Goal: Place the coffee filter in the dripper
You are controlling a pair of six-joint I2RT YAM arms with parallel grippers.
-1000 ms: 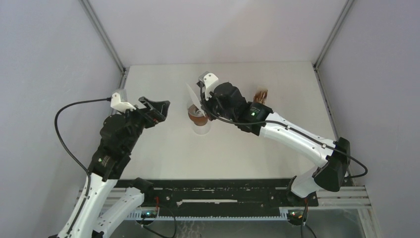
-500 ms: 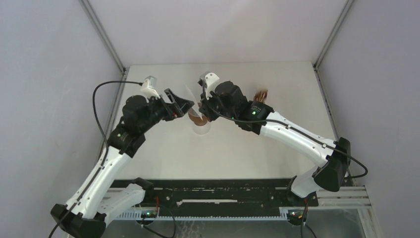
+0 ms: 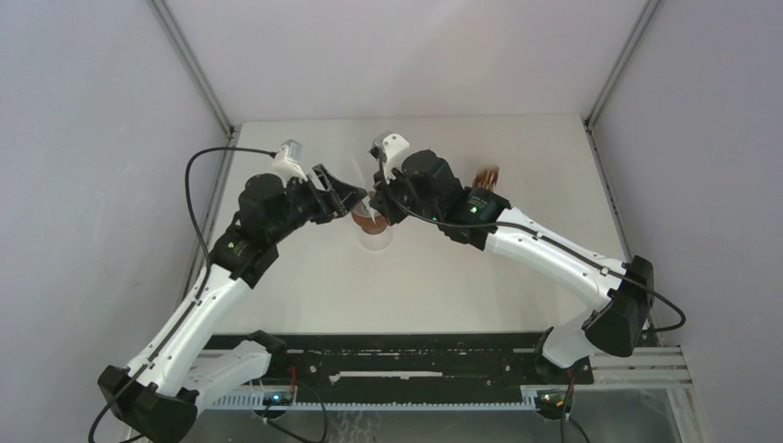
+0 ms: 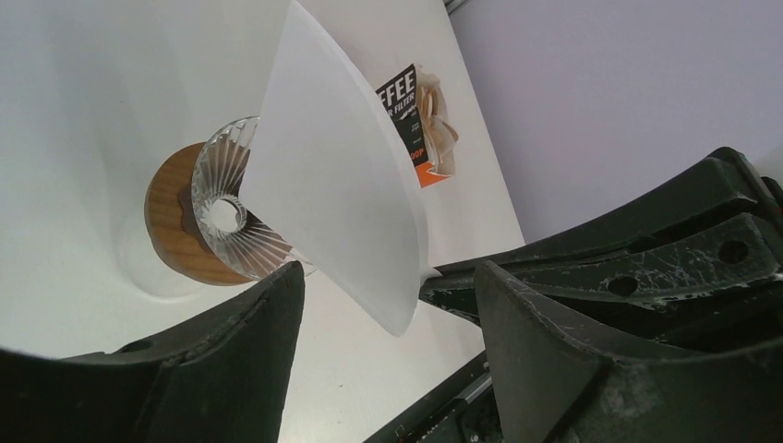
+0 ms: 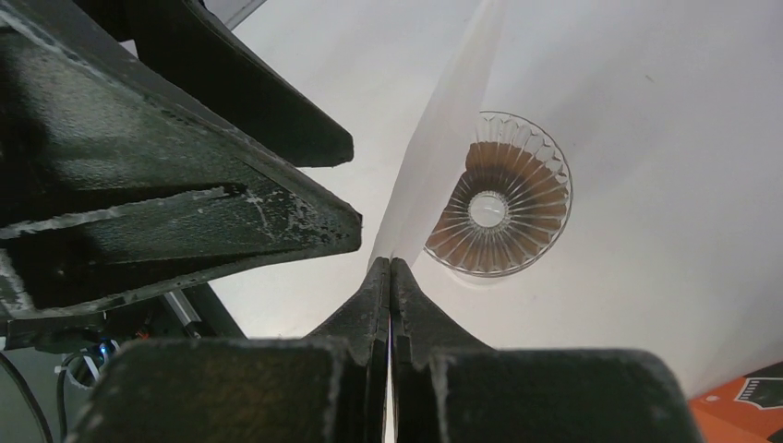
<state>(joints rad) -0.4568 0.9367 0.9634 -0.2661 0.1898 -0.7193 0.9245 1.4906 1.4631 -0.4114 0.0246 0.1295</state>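
Note:
My right gripper [image 5: 390, 263] is shut on the lower edge of the coffee filter [image 5: 443, 138], a thin white fan-shaped sheet held upright and edge-on above the table. The dripper [image 5: 503, 198] is a round ribbed funnel with a brown wooden collar and a central hole, just below and beside the filter. In the left wrist view the filter [image 4: 342, 185] hangs in front of the dripper [image 4: 217, 217]. My left gripper [image 4: 388, 305] is open, its jaws standing just short of the filter's lower tip without touching it. From above, both grippers [image 3: 354, 197] [image 3: 372, 197] meet over the dripper [image 3: 372, 223].
A small orange filter box [image 4: 415, 120] with brown-edged contents stands behind the dripper, and shows at the right in the top view [image 3: 487, 175]. Grey walls close the white table [image 3: 517, 148] on three sides.
My left arm has swung from the left side of the table to the filter, its open jaws now just short of the filter's tip. My right gripper has kept holding the filter over the dripper.

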